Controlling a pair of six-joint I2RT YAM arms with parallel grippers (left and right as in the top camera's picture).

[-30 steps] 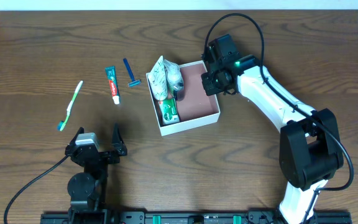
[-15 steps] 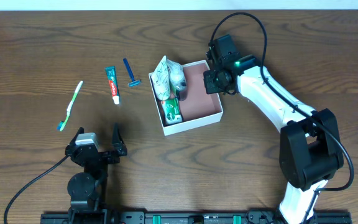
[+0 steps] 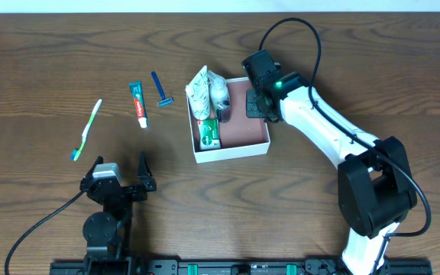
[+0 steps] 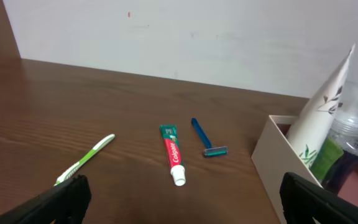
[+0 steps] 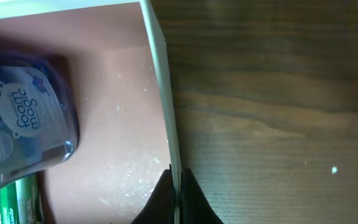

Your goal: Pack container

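The container (image 3: 248, 131), a shallow white box with a reddish-brown inside, lies at the table's middle. It holds a white tube (image 3: 199, 92), a blue foam bottle (image 3: 218, 95) and a green box (image 3: 208, 134). My right gripper (image 3: 260, 104) is shut on the container's right wall (image 5: 160, 81), with one finger inside and one outside (image 5: 175, 186). The bottle (image 5: 23, 118) lies just left of it. My left gripper (image 3: 121, 180) stands open near the front edge with nothing between its fingers (image 4: 182, 196). It is well apart from the container (image 4: 272, 158).
On the bare wood left of the container lie a green toothbrush (image 3: 86, 130), a red-and-green toothpaste tube (image 3: 138, 103) and a blue razor (image 3: 160, 89). The left wrist view shows the same toothbrush (image 4: 84, 160), toothpaste (image 4: 173, 152) and razor (image 4: 205, 138) ahead.
My right gripper has shifted slightly toward the front while pinching the wall. The container has turned a little with it. The left arm has stayed still.
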